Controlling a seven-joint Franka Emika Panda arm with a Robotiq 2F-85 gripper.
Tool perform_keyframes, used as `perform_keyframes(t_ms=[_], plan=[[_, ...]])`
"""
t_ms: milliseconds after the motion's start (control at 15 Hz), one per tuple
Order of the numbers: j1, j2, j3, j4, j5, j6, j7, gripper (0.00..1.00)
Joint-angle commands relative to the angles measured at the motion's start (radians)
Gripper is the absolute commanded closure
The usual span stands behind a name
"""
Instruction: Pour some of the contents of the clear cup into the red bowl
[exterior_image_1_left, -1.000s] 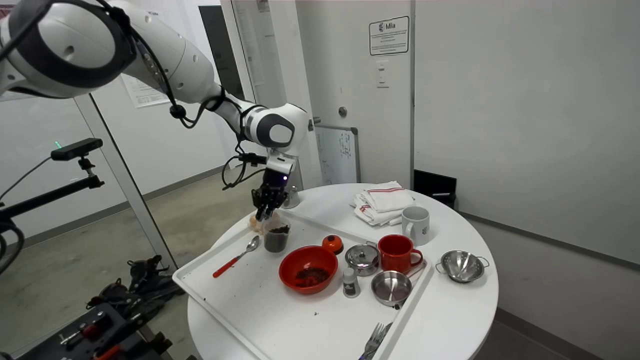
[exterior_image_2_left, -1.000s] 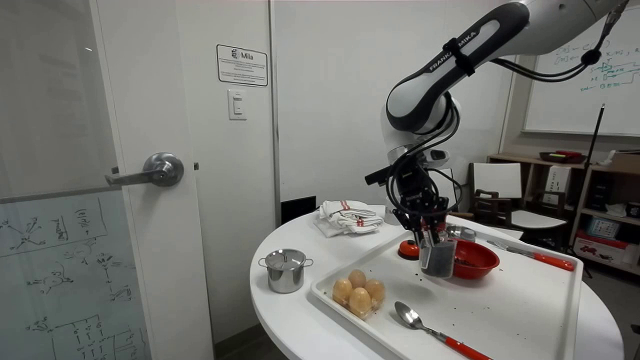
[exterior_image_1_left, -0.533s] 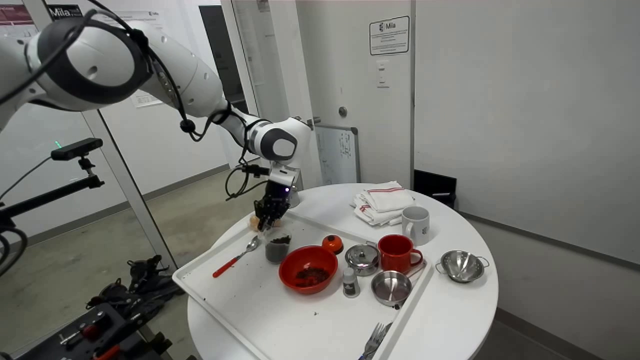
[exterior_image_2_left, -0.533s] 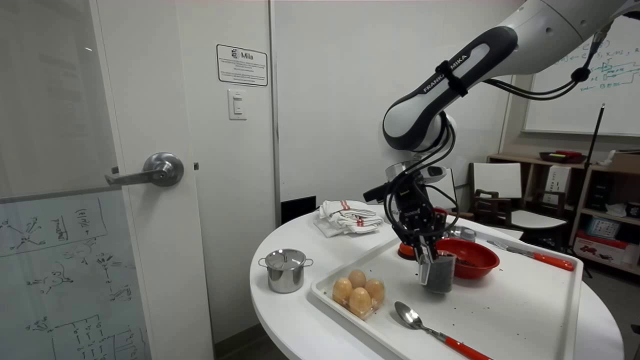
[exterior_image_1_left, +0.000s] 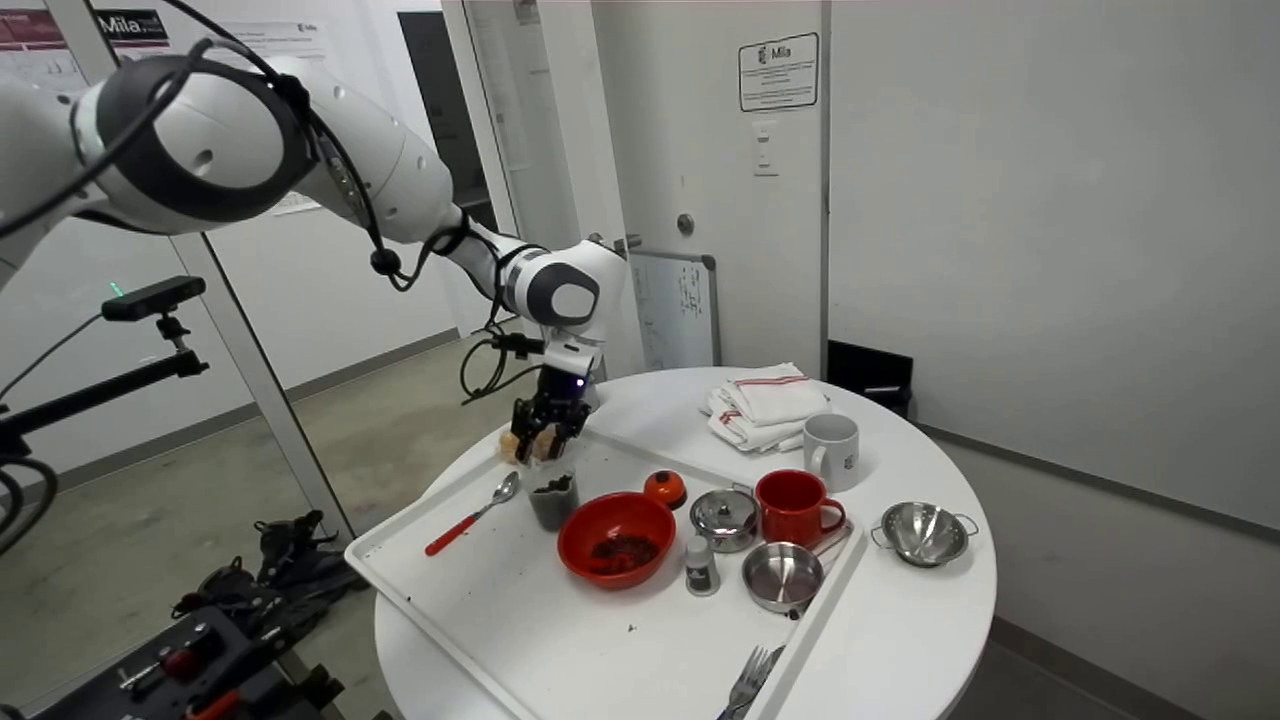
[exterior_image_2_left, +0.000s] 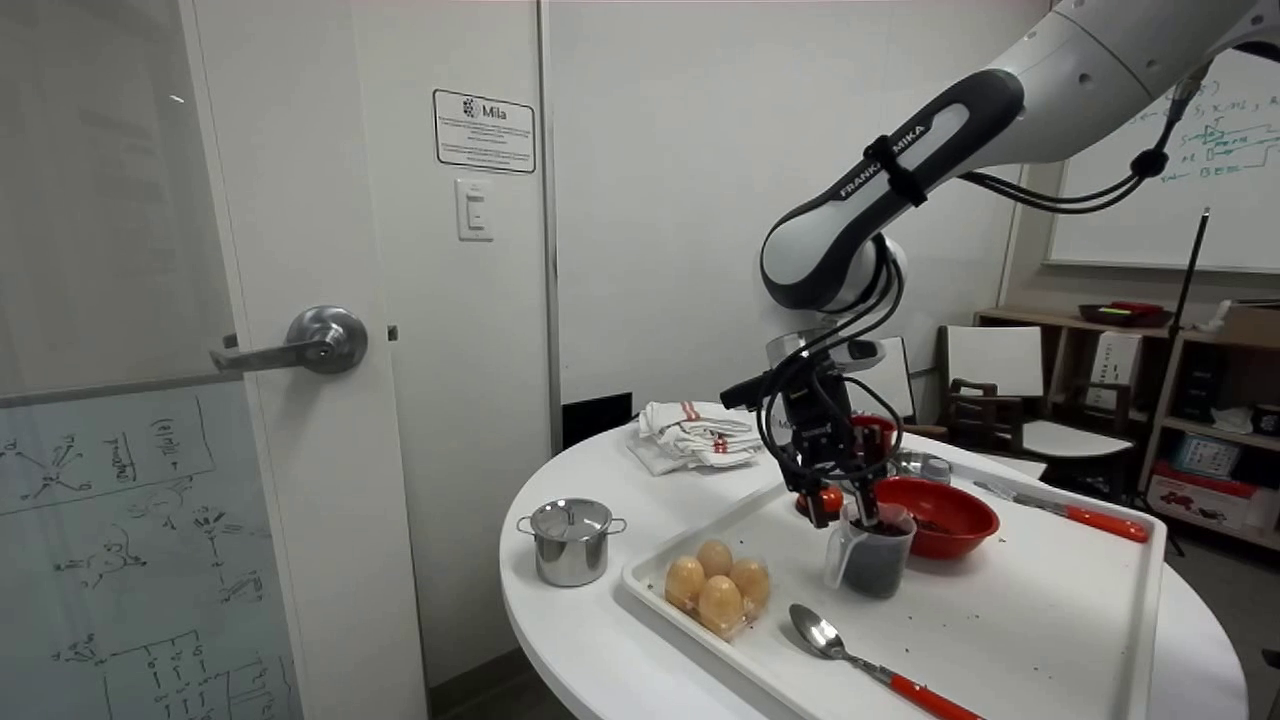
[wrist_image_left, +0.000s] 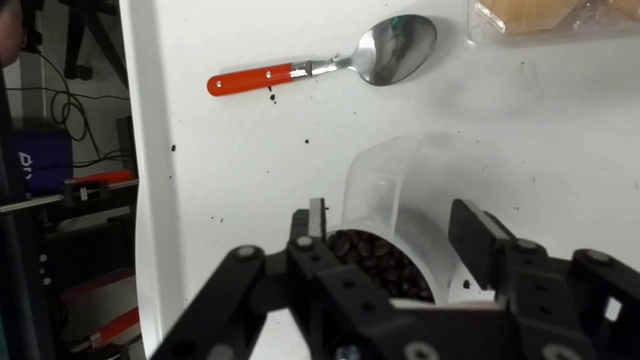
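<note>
Fingers (wrist_image_left: 472, 245): spread well apart, grasping nothing; gripper (wrist_image_left: 390, 217) low over the white tray (exterior_image_2_left: 1040, 600).
Clear cup (exterior_image_2_left: 880, 572): standing on the tray, just beside the red bowl (exterior_image_1_left: 605, 512); whether the two touch cannot be told. Its open mouth (wrist_image_left: 372, 192) shows between the fingers in the wrist view; in an exterior view one fingertip overlaps the cup's mouth, contact uncertain.
Contents (wrist_image_left: 375, 257): dark, bean-like pieces, in the cup.
Red bowl: dark bits (exterior_image_1_left: 622, 552) lying in the bottom.
Spoon (wrist_image_left: 300, 70): red-handled, on the tray.
Eggs (exterior_image_2_left: 720, 603): tan, near the tray's corner.
Lidded pot (exterior_image_2_left: 571, 555): metal, on the table (exterior_image_1_left: 905, 640), off the tray.
</note>
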Motion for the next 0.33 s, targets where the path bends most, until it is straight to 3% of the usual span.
perform_keyframes(t_ms=[0,133,267], plan=[[-0.014,0.001,0.017,0.005,-0.014,0.001,0.007,0.27],[-0.014,0.001,0.017,0.007,-0.014,0.001,0.007,0.17],[-0.014,0.001,0.017,0.007,-0.014,0.001,0.007,0.17]])
